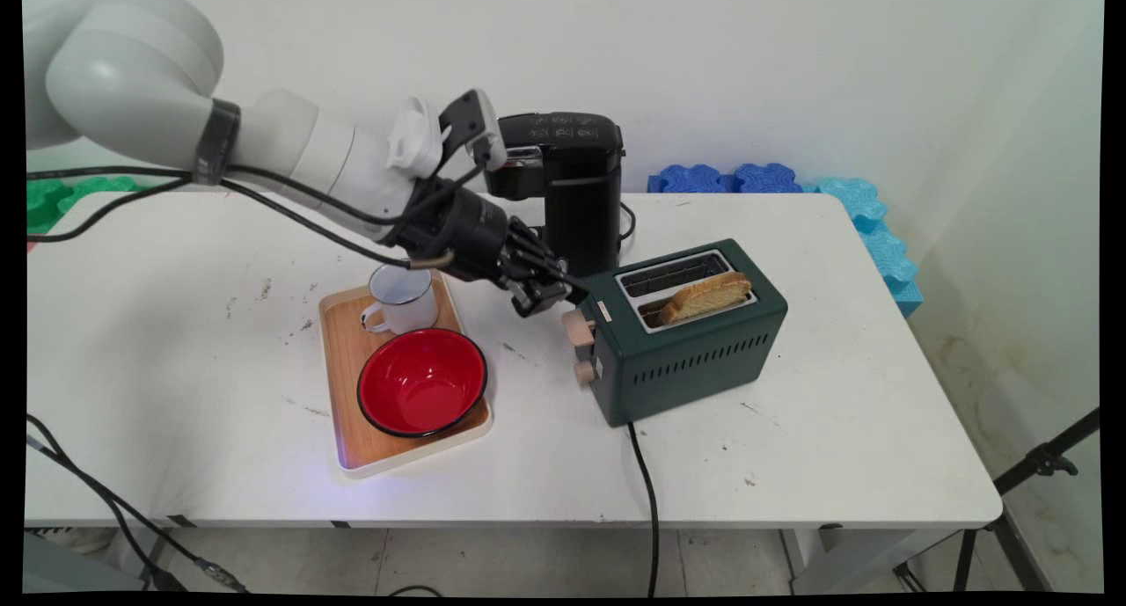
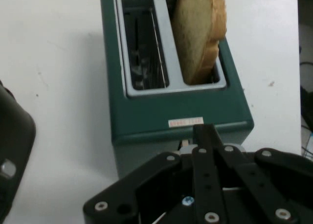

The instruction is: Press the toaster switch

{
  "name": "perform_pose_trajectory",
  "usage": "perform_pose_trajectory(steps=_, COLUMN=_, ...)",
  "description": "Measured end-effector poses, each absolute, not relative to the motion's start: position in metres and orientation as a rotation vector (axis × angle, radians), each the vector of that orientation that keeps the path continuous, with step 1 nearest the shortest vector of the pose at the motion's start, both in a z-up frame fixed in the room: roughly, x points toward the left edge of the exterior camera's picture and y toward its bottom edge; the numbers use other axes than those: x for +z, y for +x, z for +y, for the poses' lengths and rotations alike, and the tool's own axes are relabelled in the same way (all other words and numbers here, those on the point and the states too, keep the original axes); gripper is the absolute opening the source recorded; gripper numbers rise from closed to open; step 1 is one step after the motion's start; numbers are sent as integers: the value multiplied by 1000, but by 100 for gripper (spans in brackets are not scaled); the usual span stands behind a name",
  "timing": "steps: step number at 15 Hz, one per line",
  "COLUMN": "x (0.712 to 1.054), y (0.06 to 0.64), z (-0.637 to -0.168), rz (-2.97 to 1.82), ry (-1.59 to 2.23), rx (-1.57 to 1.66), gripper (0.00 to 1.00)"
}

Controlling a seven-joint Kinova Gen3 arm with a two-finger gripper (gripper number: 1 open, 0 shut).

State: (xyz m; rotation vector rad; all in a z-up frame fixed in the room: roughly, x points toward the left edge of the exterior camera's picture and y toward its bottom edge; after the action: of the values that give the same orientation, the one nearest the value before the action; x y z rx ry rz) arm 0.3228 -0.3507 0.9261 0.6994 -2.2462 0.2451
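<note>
Black linkage and fingers make up the gripper, which sits at the lever end of the dark green toaster; its fingers look drawn close together, holding nothing, with their tips right at the toaster's top edge above the cream lever knob. From the hand view the gripper presses up against that end wall, just under the small label, though whether it truly touches the lever I cannot tell. One slice of bread stands tilted in the nearer slot, riding high with much of it above the rim; the other slot is empty. A second cream knob sits lower on the same end, and the toaster's cord runs off the table's near edge. Behind the gripper stands a black coffee machine. To its left a wooden tray carries a white enamel mug and a red bowl.
</note>
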Motion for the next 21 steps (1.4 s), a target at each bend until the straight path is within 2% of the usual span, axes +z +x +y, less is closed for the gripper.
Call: perform_pose_trajectory(steps=21, x=880, y=313, z=-357, rz=-2302, ry=706, rx=278, gripper=0)
